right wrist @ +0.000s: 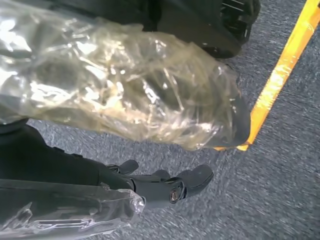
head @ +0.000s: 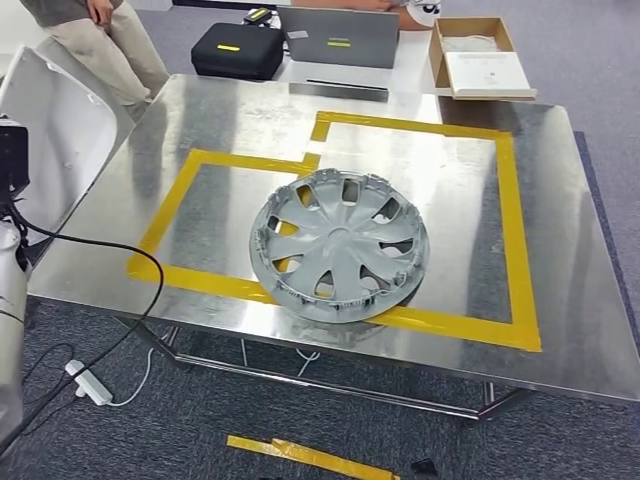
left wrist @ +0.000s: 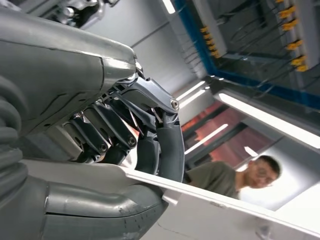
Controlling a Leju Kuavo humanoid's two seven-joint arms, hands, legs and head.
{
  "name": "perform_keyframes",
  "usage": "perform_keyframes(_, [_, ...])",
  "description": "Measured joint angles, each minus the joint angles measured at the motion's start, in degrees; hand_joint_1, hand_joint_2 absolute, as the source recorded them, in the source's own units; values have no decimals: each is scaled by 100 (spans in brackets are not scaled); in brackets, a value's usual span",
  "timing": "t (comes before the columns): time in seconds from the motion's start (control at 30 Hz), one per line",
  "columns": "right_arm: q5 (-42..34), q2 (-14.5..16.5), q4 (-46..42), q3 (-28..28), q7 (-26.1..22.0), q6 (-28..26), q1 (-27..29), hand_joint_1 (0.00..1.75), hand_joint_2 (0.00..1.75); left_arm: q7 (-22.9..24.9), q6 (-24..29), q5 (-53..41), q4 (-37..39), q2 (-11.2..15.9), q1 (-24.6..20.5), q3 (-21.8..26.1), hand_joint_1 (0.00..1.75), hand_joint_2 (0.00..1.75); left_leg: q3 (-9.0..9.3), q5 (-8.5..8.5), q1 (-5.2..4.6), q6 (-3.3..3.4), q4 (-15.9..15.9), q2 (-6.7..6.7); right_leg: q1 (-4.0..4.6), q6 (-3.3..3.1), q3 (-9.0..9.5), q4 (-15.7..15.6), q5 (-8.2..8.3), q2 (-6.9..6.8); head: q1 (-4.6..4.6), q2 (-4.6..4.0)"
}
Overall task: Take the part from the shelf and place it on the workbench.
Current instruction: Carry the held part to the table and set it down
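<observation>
A large white curved panel (head: pixel 60 130) is held up at the left edge of the head view, beside the left end of the steel workbench (head: pixel 573 300). In the left wrist view my left hand (left wrist: pixel 124 140) grips the rim of this white panel (left wrist: pixel 226 215), dark fingers curled over one face and the thumb under it. My right hand (right wrist: pixel 143 115), wrapped in clear plastic film, hangs over grey carpet. Its fingers lie stretched out, the thumb (right wrist: pixel 177 186) is apart from them, and it holds nothing.
A grey hubcap (head: pixel 340 245) lies on the bench inside yellow tape outlines (head: pixel 521 250). Behind are a black case (head: pixel 238 50), a grey laptop (head: pixel 340 38) and a cardboard box (head: pixel 479 58). A person (head: pixel 106 35) sits at the back left. A cable and power strip (head: pixel 89 383) lie on the floor.
</observation>
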Motion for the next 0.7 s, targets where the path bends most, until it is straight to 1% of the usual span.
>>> perform_keyframes(0.03, [5,-10,0,10,0,9,1,0,0,-32,18,3,98,-45,-22,-1,175,175,-73,52,0,10,96,0,7,-7,14,3,-10,5,1,0])
perform_keyframes(0.07, [13,-21,0,18,0,26,2,0,0,-95,27,34,174,-90,-35,0,175,175,-40,213,-1,26,-36,0,13,-8,31,7,-22,12,-1,0])
perform_keyframes(0.1, [24,-30,0,27,0,45,1,0,0,-182,33,84,228,-130,-50,2,175,175,87,449,-3,51,-354,0,19,-2,51,12,-37,20,-1,0])
perform_keyframes(0.13, [33,-38,0,36,0,61,0,0,0,-274,40,143,270,-169,-68,4,175,175,243,649,-9,80,-712,0,24,7,63,17,-54,28,2,0])
perform_keyframes(0.17, [42,-44,0,47,0,73,-2,0,0,-350,46,197,309,-208,-91,8,175,175,384,789,-21,107,-1038,-1,35,25,63,30,-69,35,4,0])
perform_keyframes(0.2, [46,-52,0,60,0,78,-4,0,0,-399,54,235,346,-246,-114,10,175,175,479,842,-36,128,-1265,-2,41,48,49,41,-76,39,4,0])
perform_keyframes(0.27, [53,-69,0,81,0,80,-2,0,0,-457,64,281,407,-316,-138,15,175,175,522,805,-65,155,-1412,-5,44,104,16,42,-74,40,2,0])
perform_keyframes(0.3, [55,-79,0,90,-1,81,0,0,0,-499,55,321,429,-347,-140,19,175,175,530,797,-55,173,-1442,-5,39,135,1,35,-81,38,1,0])
perform_keyframes(0.33, [56,-88,0,100,-5,81,0,0,0,-559,33,373,446,-381,-141,26,175,175,543,805,-44,192,-1466,-4,36,169,-20,58,-112,30,5,0])
perform_keyframes(0.37, [56,-95,0,110,-10,81,-4,0,0,-631,0,433,460,-425,-142,36,175,175,557,814,-30,218,-1489,-1,33,205,-83,173,-189,23,12,0])
perform_keyframes(0.4, [54,-102,0,120,-14,82,-11,0,0,-704,-40,483,473,-477,-140,45,175,175,569,820,-17,239,-1506,2,24,240,-209,416,-318,15,21,0])
perform_keyframes(0.47, [50,-113,0,130,-17,83,-21,0,0,-802,-98,533,500,-577,-124,56,175,175,571,816,-20,264,-1507,3,0,290,-542,1084,-609,3,31,0])
perform_keyframes(0.5, [49,-119,0,132,-15,84,-22,0,0,-827,-118,545,515,-625,-109,57,175,175,570,813,-22,269,-1505,2,-10,306,-713,1409,-718,2,31,0])
perform_keyframes(0.53, [49,-127,0,134,-13,85,-20,0,0,-843,-133,556,531,-670,-87,57,175,175,573,809,-23,273,-1504,-2,-15,318,-841,1618,-753,1,31,0])
perform_keyframes(0.57, [50,-137,0,138,-10,86,-20,0,0,-856,-150,565,548,-719,-62,57,175,175,578,804,-23,275,-1502,-6,-19,327,-911,1693,-707,0,33,0])
perform_keyframes(0.6, [50,-146,0,143,-8,88,-21,0,0,-867,-166,571,563,-766,-36,57,175,175,587,797,-21,273,-1501,-13,-21,329,-892,1577,-565,-2,33,0])
perform_keyframes(0.63, [51,-157,0,149,-7,90,-23,0,0,-873,-177,575,574,-811,-16,57,175,175,599,788,-19,267,-1500,-19,-23,325,-780,1269,-346,-4,34,0])
perform_keyframes(0.67, [52,-167,0,156,-7,90,-28,0,0,-877,-184,576,582,-850,-6,57,175,175,612,776,-18,252,-1500,-24,-23,313,-604,841,-120,-7,35,0])
perform_keyframes(0.7, [53,-173,0,162,-7,91,-34,0,0,-879,-185,576,585,-880,-7,57,175,175,615,764,-30,232,-1496,-27,-19,299,-417,452,34,-11,35,0])
